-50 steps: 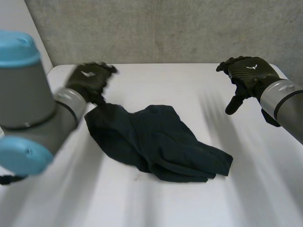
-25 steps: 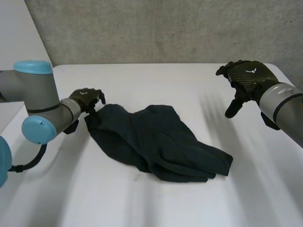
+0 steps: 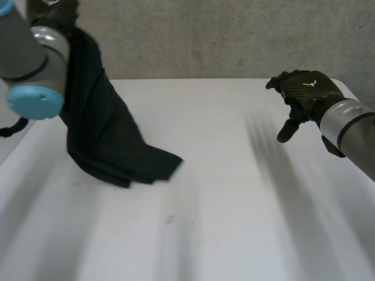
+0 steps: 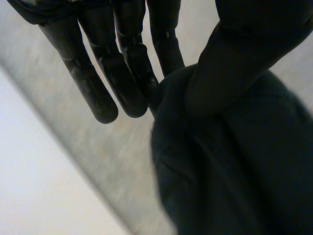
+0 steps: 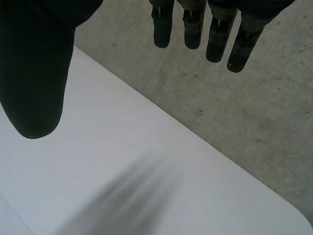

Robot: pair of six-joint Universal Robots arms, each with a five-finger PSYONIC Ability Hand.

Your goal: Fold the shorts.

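The left hand [image 3: 54, 10] is high above its side of the white table [image 3: 246, 211], closed on the dark shorts [image 3: 99, 129]. In the left wrist view its thumb [image 4: 230, 73] presses a bunch of the cloth against the fingers [image 4: 124, 78], and the rest of the garment spreads beyond the fingertips. From that grip the shorts hang below the hand in a long drape beside the left arm [image 3: 32, 64], and their lowest folds lie crumpled on the table. The right hand [image 3: 304, 93] hovers well apart from the shorts over the table's opposite side. Its fingers are loosely extended, its thumb is spread away, and it holds nothing. Bare tabletop lies under its palm and the grey concrete wall [image 3: 222, 35] is beyond its fingertips.
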